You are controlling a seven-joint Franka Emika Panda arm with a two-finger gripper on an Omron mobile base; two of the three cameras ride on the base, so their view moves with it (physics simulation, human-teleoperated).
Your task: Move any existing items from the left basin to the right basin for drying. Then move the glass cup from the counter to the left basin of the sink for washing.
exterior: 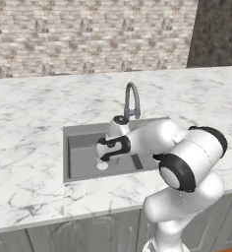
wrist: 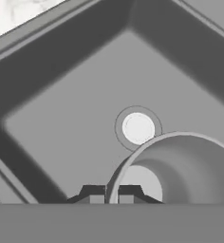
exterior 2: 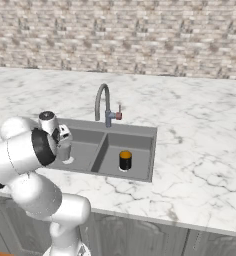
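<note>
Dark grey sink set in the white marble bench, with the arm reaching over the left basin. The gripper is clamped on the rim of the glass cup, one finger inside the wall and one outside; the cup hangs tipped over the basin floor, close to the round white drain, and whether its base touches yet cannot be told. The black mug with the orange top stands upright in the right basin, so the first half of the task appears done and the step in hand is judged to be setting the cup down for washing. To do this well, the cup would best be lowered until it rests on the basin floor, kept clear of the basin walls and of the divider, and brought as near upright as the wrist allows before the fingers part. A release made too high or at a tilt would likely let the light cup roll. The faucet stands behind the hand and calls for a straight upward retreat.
</note>
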